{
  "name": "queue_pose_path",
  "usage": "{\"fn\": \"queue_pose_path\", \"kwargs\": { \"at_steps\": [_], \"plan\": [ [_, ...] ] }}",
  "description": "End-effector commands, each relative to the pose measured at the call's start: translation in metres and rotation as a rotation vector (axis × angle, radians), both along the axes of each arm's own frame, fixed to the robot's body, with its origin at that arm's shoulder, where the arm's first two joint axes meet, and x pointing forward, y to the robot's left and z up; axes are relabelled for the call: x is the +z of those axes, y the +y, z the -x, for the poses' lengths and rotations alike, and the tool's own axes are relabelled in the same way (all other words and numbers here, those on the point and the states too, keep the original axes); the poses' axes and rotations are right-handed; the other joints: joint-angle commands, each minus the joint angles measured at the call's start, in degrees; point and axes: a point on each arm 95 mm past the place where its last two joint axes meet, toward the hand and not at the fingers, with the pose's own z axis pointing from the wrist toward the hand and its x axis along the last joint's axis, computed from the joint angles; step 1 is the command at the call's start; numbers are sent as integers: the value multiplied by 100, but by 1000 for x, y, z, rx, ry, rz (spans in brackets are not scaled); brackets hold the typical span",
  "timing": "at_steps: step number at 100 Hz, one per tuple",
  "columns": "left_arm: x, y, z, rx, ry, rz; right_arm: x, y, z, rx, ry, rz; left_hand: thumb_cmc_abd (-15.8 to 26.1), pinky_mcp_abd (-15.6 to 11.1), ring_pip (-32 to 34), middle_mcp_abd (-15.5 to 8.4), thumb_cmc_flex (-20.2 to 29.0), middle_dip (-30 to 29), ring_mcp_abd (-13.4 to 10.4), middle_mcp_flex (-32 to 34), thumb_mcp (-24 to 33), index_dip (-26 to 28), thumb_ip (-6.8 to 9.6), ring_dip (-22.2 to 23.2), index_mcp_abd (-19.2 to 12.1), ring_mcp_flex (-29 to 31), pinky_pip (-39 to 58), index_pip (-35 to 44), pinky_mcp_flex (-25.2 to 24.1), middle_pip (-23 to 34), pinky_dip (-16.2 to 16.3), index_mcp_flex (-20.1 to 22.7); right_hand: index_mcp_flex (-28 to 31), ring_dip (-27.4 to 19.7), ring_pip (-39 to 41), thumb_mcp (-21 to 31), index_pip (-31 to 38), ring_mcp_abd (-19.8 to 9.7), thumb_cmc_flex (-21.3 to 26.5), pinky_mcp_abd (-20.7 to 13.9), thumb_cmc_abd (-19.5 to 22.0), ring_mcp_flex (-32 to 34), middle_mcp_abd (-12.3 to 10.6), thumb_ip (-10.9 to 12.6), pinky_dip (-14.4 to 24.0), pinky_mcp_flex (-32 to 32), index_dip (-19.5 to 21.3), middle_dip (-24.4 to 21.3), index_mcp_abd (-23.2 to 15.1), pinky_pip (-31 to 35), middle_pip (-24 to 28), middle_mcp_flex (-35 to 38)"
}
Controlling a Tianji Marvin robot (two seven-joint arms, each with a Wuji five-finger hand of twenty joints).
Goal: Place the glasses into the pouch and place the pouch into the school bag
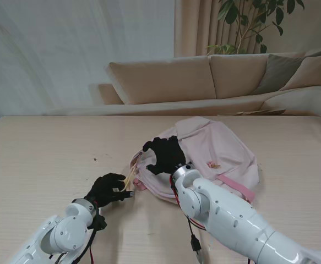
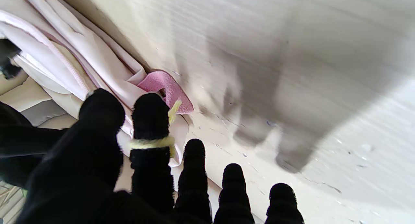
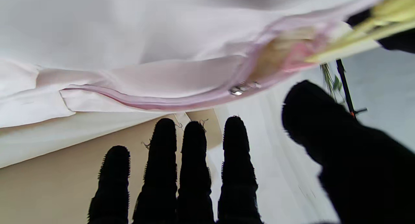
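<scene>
While the stand view only shows yellowish cords at the left hand, the left wrist view shows one looped round a finger, so it's hooked on the cord, just beside the school bag edge. Right hand hovers over the bag's opening; right wrist view shows its fingers straight and spread, holding nothing, under the zipper. Pouch and glasses: can't make out.

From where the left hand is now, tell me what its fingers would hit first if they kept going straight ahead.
Probably the school bag. The left hand points at its near-left edge, with a yellowish cord looped over one finger. The wrist view shows pink fabric just past the fingers, though depth is unclear.
</scene>
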Motion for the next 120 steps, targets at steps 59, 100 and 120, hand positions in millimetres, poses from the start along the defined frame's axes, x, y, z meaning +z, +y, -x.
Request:
{"fn": "queue_pose_path", "kwargs": {
  "at_steps": [59,100,120],
  "plan": [
    [1,-5,4,-10,-4,-23,-12,24,-50,-22,53,121,56,69,52,10,-116,51,-49,33,153,136,-42,-16,-209,13,108,182,-37,19,155,-49,-1317,-577,-1061,360,-109,-620,185,-223,-644,-744,-709,34,-751,-66,-591,-420,-493,-563,-631,-1076],
    [2,-4,3,-23,-13,-27,-23,35,-62,-50,48,107,67,88,60,-40,-142,52,-51,56,150,145,-43,-12,-262,23,97,179,-32,21,162,-47,1633,-344,-637,214,1335,-758,1138,-180,-362,164,-450,-758,-641,-51,-263,-233,-1761,-108,-516,1628],
    [3,-4,-3,-28,-16,-25,-24,35,-64,-39,8,99,62,84,55,-39,-131,54,-48,67,144,132,-50,-14,-280,23,96,158,-32,24,166,-60,3502,-7,611,776,1672,-12,1422,295,-809,2987,292,-829,-262,439,-211,-301,-1390,1007,284,5338]
  ]
}}
